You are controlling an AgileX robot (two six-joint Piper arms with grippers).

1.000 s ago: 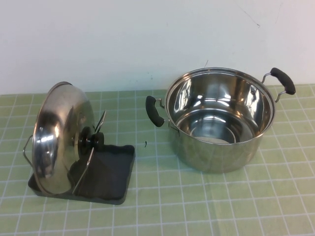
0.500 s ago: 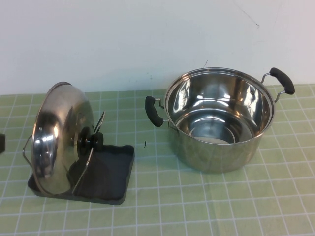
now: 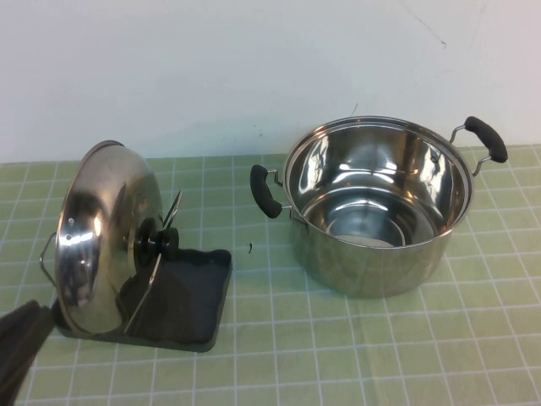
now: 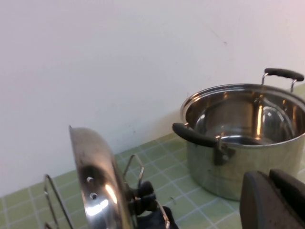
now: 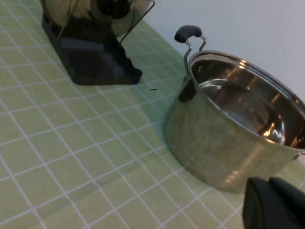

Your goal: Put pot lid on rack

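The pot lid [image 3: 97, 233], shiny steel with a black knob, stands on edge in the wire loops of the dark grey rack [image 3: 190, 296] at the table's left. Nothing holds it. My left gripper [image 3: 19, 345] shows at the near left corner, just beside the rack, shut and empty. In the left wrist view the gripper's fingers [image 4: 269, 179] lie together, with the lid [image 4: 97, 181] and the pot [image 4: 248, 143] beyond. My right gripper [image 5: 268, 183] is out of the high view; it is shut and empty, close to the pot [image 5: 228, 119]. The rack [image 5: 90, 57] lies farther off.
The deep steel pot [image 3: 376, 203] with two black handles stands open at the right of the green checked mat [image 3: 338, 355]. A white wall rises behind the table. Bare mat lies along the near side, between rack and pot.
My left gripper has moved from the left edge of the high view to the near left corner. The lid, rack and pot have not moved.
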